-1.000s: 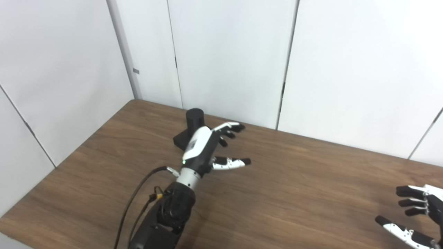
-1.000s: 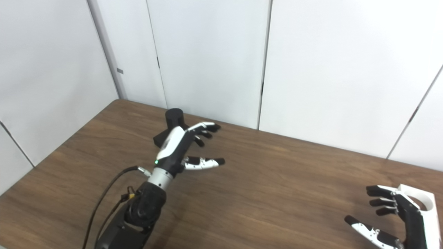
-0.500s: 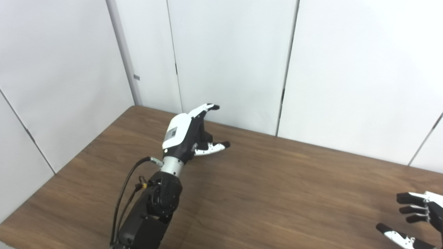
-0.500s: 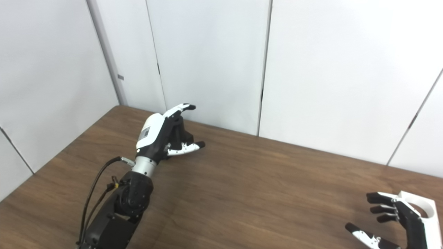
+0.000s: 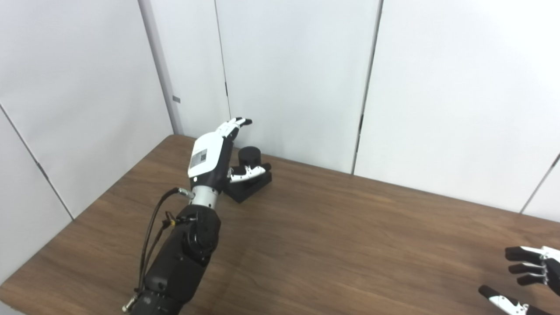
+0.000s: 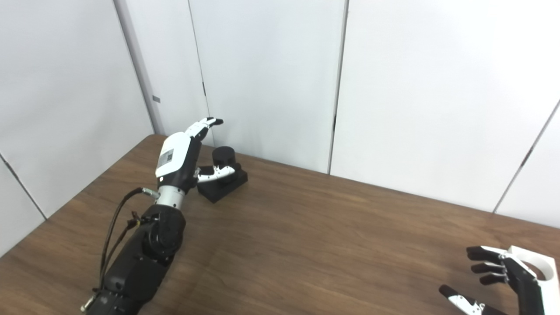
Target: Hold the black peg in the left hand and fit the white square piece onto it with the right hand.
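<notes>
While the left arm reaches up from the bottom left of the frame, the left hand (image 5: pixel 214 155) stands at the far left part of the wooden table (image 5: pixel 350 245), just left of the black peg (image 5: pixel 249 156). Its fingers (image 5: pixel 234 125) are close together and point up toward the white wall panels (image 5: pixel 288 74); the thumb (image 5: pixel 250 172) lies across the front of the peg at the level of the peg's base (image 5: pixel 251 187). Whether the thumb touches the peg cannot be told. The hand holds nothing.

The peg is a short upright cylinder on a flat black square base, resting on the table in the upper left of the frame, near the back edge.

The right hand (image 6: pixel 503 280) sits at the lower right corner of the frame, low over the table, well apart from the peg. Its fingers (image 6: pixel 481 260) are spread and point left, with the thumb (image 6: pixel 459 301) held apart below them; it grips nothing. The white square piece (image 6: pixel 536 262), with a round hole in it, lies on the table just behind this hand at the right edge. Contact between hand and piece cannot be told
</notes>
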